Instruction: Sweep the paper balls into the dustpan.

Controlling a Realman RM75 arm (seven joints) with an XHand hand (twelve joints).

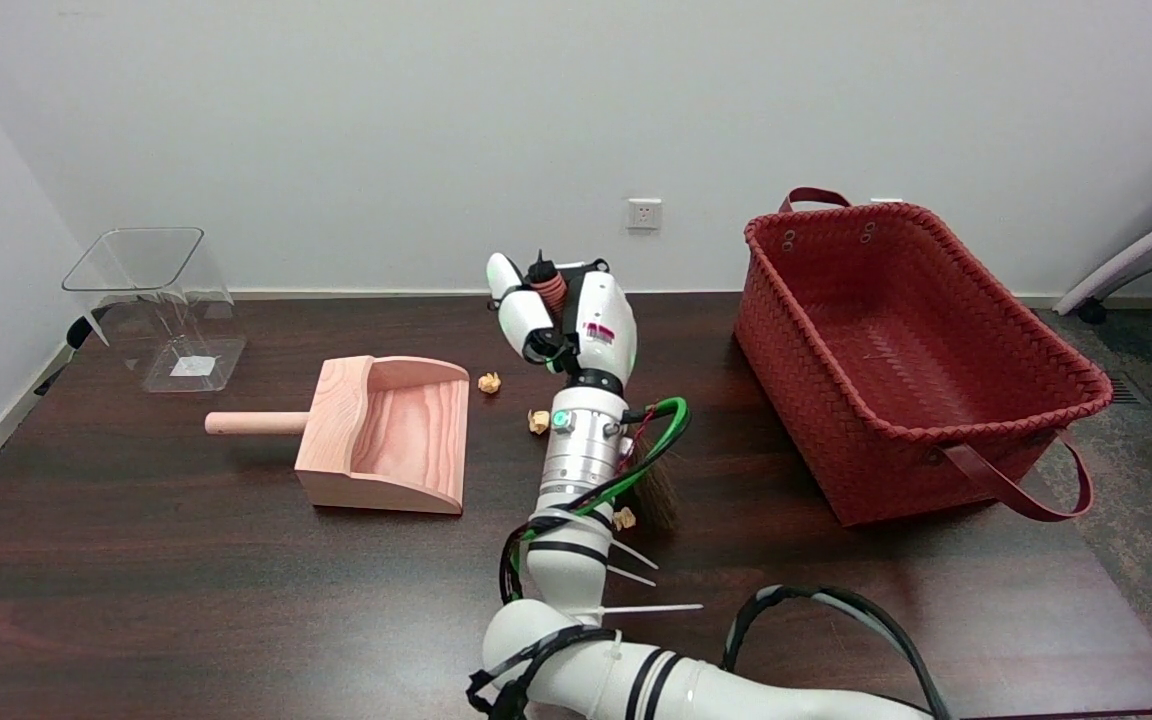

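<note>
I've got the right hand up over the middle of the table, back of the hand toward my camera, fingers curled around what looks like a reddish ribbed handle poking out at the top. I read that as the brush grip, though the hand hides most of it, so I can't be sure how firm the hold is. Lower down, dark brown bristles fan out beside my forearm, just right of the wrist cables, reaching the tabletop.

The wooden dustpan lies on the table to the left of my arm, its open mouth facing right and its round handle sticking out to the left. One paper ball lies just off the dustpan's upper right corner, close but not inside. A second paper ball is tucked right against the left side of my wrist. A third paper ball lies nearer to me, touching the foot of the bristles.

At the far left corner stands a clear plastic bin. On the right, a big red woven basket sits well apart from the paper.
</note>
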